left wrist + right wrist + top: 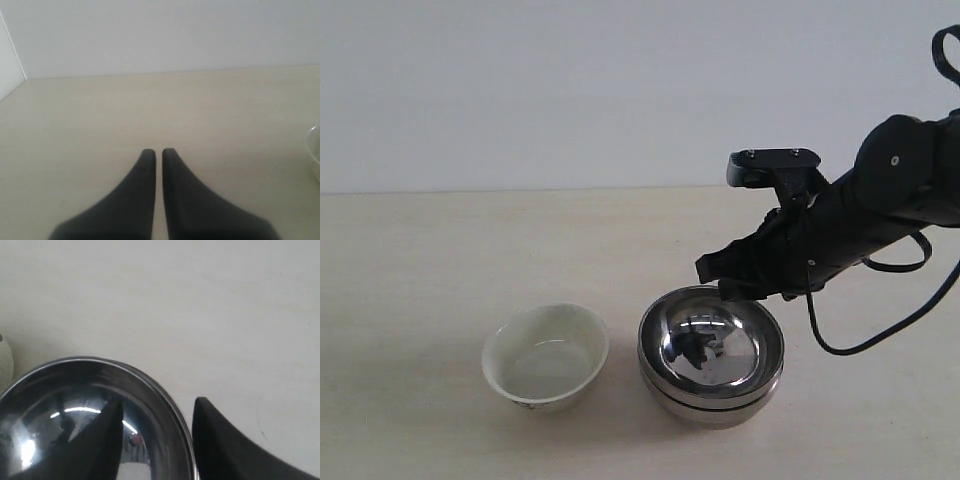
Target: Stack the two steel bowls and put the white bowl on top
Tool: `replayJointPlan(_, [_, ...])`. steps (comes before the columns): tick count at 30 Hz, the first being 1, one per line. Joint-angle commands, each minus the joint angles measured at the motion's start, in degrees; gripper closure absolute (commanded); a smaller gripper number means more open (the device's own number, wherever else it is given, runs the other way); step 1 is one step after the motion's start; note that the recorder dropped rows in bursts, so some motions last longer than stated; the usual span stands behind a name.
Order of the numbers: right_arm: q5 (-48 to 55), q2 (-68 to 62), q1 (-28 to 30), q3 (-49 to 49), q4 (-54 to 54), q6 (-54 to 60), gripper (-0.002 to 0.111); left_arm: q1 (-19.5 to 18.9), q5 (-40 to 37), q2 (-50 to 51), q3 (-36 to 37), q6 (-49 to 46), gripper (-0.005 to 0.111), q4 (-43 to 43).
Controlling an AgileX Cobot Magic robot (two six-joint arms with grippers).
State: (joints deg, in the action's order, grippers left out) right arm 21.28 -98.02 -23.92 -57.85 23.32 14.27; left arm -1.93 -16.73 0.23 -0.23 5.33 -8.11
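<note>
1. Table (410, 250) is bare left of and behind the white bowl (546, 357), so there's free approach there.
2. Nothing hangs over the white bowl.
3. The gap between the white bowl and the stacked steel bowls (711, 355) is narrow. The rims are near but not touching.
4. Right gripper (159, 405), fingers spread, straddles the stack's far rim. The right arm (880, 200) blocks the back-right side.
5. The stack's near side is unobstructed.
6. Left gripper (156, 152), fingers close together, is over bare table.
</note>
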Motion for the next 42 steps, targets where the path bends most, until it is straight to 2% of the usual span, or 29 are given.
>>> replayJointPlan(1, [0.3, 0.4, -0.1, -0.4, -0.1, 0.4, 0.090, -0.2, -0.1, -0.2, 0.2, 0.5, 0.103, -0.1])
replayJointPlan(3, [1.0, 0.4, -0.1, -0.4, 0.0, 1.4, 0.107, -0.2, -0.1, -0.2, 0.2, 0.5, 0.103, -0.1])
replayJointPlan(4, [1.3, 0.4, -0.1, -0.4, 0.1, 1.5, 0.108, -0.2, -0.1, -0.2, 0.2, 0.5, 0.103, -0.1])
replayJointPlan(10, [4.8, 0.4, -0.8, -0.4, 0.3, 3.1, 0.108, -0.2, -0.1, -0.2, 0.2, 0.5, 0.103, -0.1])
replayJointPlan(22, [1.5, -0.3, -10.5, -0.4, 0.4, 4.3, 0.108, -0.2, -0.1, -0.2, 0.2, 0.5, 0.103, -0.1])
replayJointPlan(26, [3.9, -4.9, -10.5, -0.4, 0.4, 4.2, 0.108, -0.2, -0.1, -0.2, 0.2, 0.5, 0.103, -0.1])
replayJointPlan(29, [0.4, -7.3, -10.5, -0.4, 0.5, 3.8, 0.108, -0.2, -0.1, -0.2, 0.2, 0.5, 0.103, -0.1])
replayJointPlan(42, [1.6, -9.8, -10.5, -0.4, 0.3, 2.9, 0.108, -0.2, -0.1, -0.2, 0.2, 0.5, 0.103, -0.1])
